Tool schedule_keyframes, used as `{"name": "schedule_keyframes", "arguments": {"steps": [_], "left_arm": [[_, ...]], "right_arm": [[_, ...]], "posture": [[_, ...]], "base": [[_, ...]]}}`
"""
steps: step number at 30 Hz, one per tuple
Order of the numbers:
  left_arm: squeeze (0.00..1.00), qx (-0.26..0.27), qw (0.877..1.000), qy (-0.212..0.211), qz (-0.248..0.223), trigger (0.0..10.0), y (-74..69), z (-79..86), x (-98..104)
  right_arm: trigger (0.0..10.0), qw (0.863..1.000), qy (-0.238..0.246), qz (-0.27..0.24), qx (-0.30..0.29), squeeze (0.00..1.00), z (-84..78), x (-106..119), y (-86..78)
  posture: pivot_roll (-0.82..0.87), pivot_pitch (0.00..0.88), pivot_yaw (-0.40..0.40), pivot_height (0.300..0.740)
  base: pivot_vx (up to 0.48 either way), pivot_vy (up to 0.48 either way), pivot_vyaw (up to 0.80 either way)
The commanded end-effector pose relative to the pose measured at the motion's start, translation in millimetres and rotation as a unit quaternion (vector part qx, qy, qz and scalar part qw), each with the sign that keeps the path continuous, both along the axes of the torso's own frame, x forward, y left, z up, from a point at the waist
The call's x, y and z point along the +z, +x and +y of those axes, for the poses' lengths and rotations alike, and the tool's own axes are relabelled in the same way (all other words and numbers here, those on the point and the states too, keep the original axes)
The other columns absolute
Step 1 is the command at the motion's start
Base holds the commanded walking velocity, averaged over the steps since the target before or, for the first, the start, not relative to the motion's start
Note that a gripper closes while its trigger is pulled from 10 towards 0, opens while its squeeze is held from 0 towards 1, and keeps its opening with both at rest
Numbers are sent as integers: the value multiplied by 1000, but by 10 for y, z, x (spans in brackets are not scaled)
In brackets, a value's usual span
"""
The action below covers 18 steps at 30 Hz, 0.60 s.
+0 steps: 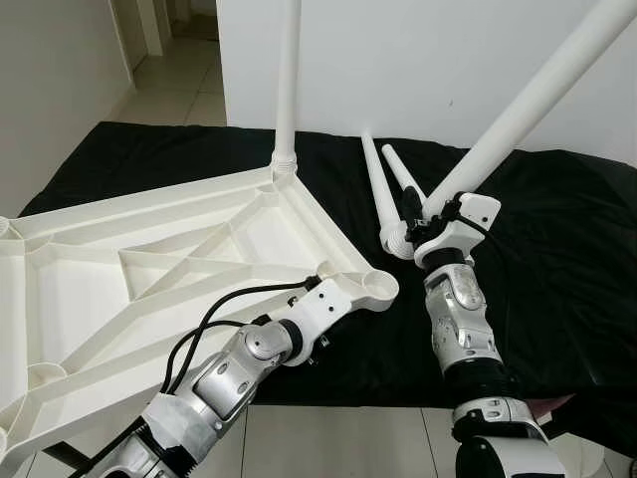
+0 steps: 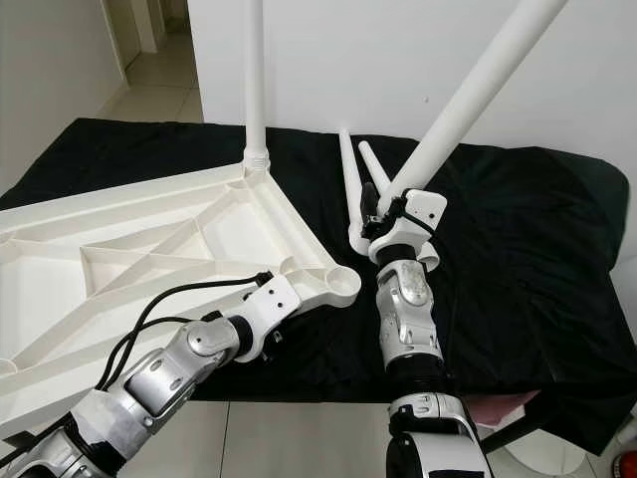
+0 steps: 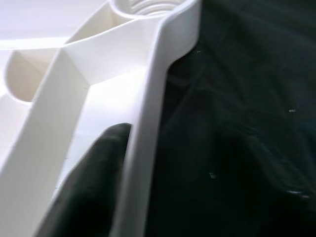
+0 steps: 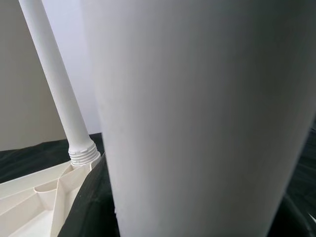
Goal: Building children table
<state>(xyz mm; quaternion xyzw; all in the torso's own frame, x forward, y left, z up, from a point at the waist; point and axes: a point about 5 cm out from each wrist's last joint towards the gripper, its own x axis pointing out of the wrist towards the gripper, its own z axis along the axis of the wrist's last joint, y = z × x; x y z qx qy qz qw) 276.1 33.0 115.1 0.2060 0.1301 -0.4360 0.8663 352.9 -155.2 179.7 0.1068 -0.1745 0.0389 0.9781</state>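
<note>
We see a white ribbed plastic tabletop [image 1: 149, 259], smooth with a faint sheen, at the frame's left, and smooth white plastic tapered legs [image 1: 383, 194] at centre. Beneath lies a matt black wrinkled cloth [image 1: 557, 259]. Glossy pale floor tiles [image 1: 328, 438] reflect light along the bottom edge.

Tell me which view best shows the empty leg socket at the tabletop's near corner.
The left eye view: the whole empty socket is visible beside the left pincer. The right eye view shows it equally whole. The left wrist view catches just its threaded rim; the right wrist view shows the held leg instead.
</note>
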Motion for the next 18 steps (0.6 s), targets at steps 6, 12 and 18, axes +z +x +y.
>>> {"name": "schedule_keyframes", "arguments": {"steps": [6, 12, 18], "left_arm": [[0, -135, 989, -1, 53, 10000, -160, -64, 80], [0, -120, 992, -14, 39, 10000, -112, -47, 145], [0, -65, 995, -75, -13, 10000, 35, -40, 388]], "right_arm": [[10000, 998, -48, 37, 15, 0, 41, -91, 42], [10000, 995, -69, 59, 30, 0, 92, -155, 53], [10000, 992, -89, 65, 66, 0, 191, -232, 45]], "posture": [[30, 0, -80, 740], [30, 0, -84, 740], [34, 0, -92, 740]], "base": [[0, 0, 0], [0, 0, 0], [0, 0, 0]]}}
